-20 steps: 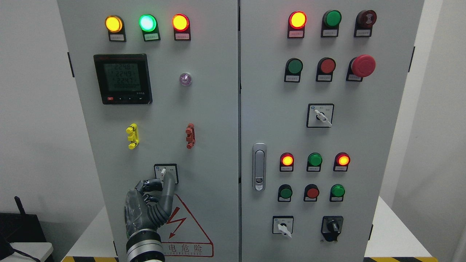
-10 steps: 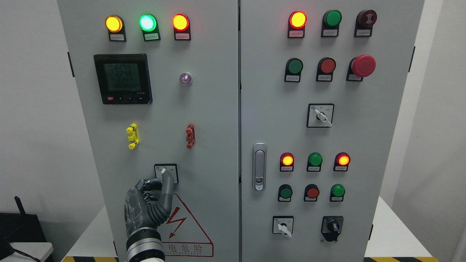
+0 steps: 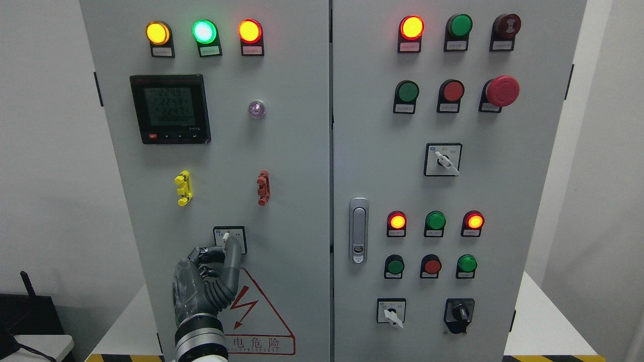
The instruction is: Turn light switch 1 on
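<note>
Left hand: the left hand [image 3: 204, 286] comes up from the bottom edge at about 7 o'clock, most fingers [image 3: 207, 256] clenched into the palm and one finger stretched straight up.
Contact: that raised fingertip sits right on light switch 1 [image 3: 230, 239], touching the small white knob; nothing is grasped.
Light switch 1: it is low on the left door of the cabinet [image 3: 282, 161], at about 6 o'clock from the black meter [image 3: 169, 109], just above the red warning triangle [image 3: 254, 314].
Knob: the white lever leans toward 11 o'clock, and the finger hides its lower part.
Right hand: out of shot.
Left door, top: amber, green and red lamps [image 3: 204, 31] all glow in a row at 12 o'clock.
Left door, middle: a yellow clip [image 3: 182, 188] and a red clip [image 3: 263, 187] sit side by side, well apart, above the switch.
Right door: the red mushroom button [image 3: 502, 91] stands out at 1 o'clock, and the door handle [image 3: 358, 230] is near the centre seam.
Desk: a white desk [image 3: 541, 322] shows beside the cabinet at 8 o'clock.
</note>
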You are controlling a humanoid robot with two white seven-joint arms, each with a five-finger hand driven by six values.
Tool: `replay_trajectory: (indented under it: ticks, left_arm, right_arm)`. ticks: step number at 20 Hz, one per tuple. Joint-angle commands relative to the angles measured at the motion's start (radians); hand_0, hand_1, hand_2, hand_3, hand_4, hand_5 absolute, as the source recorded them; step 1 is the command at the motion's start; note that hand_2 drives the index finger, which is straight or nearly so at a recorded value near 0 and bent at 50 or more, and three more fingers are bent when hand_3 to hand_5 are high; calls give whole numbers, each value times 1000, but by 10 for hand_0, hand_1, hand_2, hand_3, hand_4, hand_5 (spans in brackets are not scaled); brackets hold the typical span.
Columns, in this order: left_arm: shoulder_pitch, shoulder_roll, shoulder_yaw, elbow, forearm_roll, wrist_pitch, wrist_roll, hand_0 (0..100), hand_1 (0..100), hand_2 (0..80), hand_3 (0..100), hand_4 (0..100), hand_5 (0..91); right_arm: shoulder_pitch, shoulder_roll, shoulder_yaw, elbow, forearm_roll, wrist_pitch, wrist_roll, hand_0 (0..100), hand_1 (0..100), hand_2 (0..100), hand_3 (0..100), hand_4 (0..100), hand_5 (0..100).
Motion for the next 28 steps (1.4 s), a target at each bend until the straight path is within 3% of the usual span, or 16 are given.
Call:
replay_trajectory:
  ticks: [1,14,28]
  left_arm:
    - [-1,0,0,2,0,2,-2,352,416,431,594,775,818]
    - [-1,0,0,2,0,2,-2,421,362,433,600,776,818]
    - [-1,0,-3,5,0,3,-4,461,371,437,602,779,815]
  right_arm:
    - [0,0,0,0,-17,1,1,120,389,0,0,0,0]
    - [0,0,0,0,-18,1,1,120,389,0,0,0,0]
    - [0,0,0,0,-18,1,1,120,389,0,0,0,0]
